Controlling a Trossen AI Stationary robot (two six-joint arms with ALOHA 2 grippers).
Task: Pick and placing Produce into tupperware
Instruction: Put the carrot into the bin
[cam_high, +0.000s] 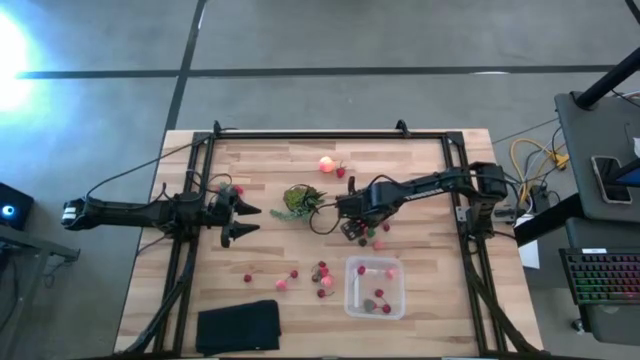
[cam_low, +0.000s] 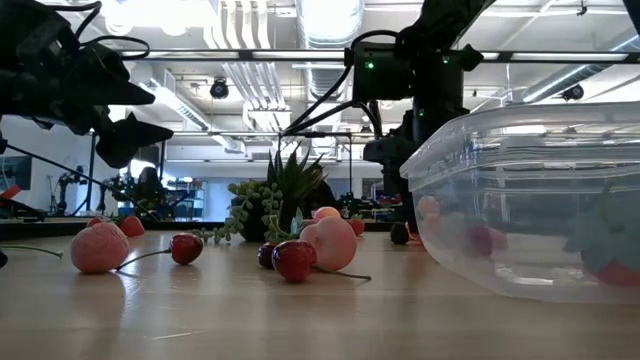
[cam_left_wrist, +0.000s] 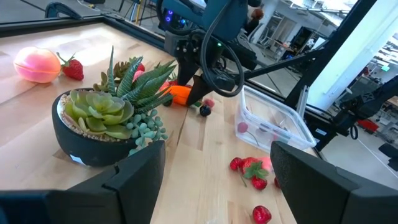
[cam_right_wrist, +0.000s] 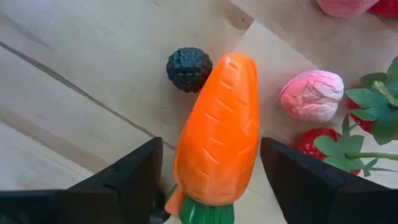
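Observation:
An orange carrot with a green stub lies flat on the wood beside a blackberry and a pink berry. My right gripper points down over it, open. One finger stands on each long side of the carrot's thick half, with a strip of table showing between. The clear tupperware sits toward the near edge with a few red pieces in it. My left gripper waits open at the table's left, above the wood.
A potted succulent stands just left of my right gripper. A peach-pink round piece and a strawberry lie farther back. Loose berries are scattered left of the tupperware. A flat black pad lies at the near left.

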